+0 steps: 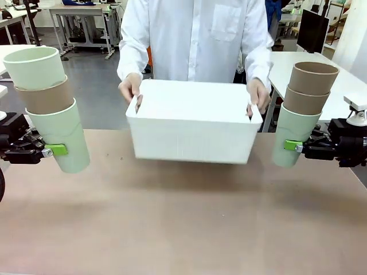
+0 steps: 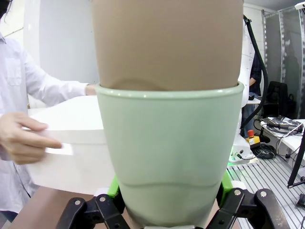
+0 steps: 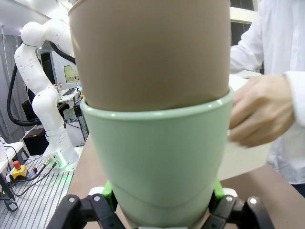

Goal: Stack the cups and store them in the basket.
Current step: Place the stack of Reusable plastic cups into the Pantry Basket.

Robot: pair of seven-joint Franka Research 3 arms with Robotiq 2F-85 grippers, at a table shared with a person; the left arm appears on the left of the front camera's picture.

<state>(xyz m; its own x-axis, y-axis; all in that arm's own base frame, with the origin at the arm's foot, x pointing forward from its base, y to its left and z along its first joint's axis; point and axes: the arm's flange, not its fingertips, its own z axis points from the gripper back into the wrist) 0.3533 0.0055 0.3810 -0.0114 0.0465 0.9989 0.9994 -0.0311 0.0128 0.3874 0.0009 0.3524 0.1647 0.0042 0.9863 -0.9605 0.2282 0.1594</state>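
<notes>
My L gripper pinches a 3-cup stack; R gripper pinches a second stack. Person's hands hold basket btwn them.

Two stacks here, three cups each, both up off the table. Our left stack runs mint, tan, mint from the bottom, top tipped left. Our right stack is mint under two tans, top tipped right. Between them, at the far side, is held the white basket, open side up.

We see 1 brown table; over its far part is the white basket; we cannot tell whether they touch.
</notes>
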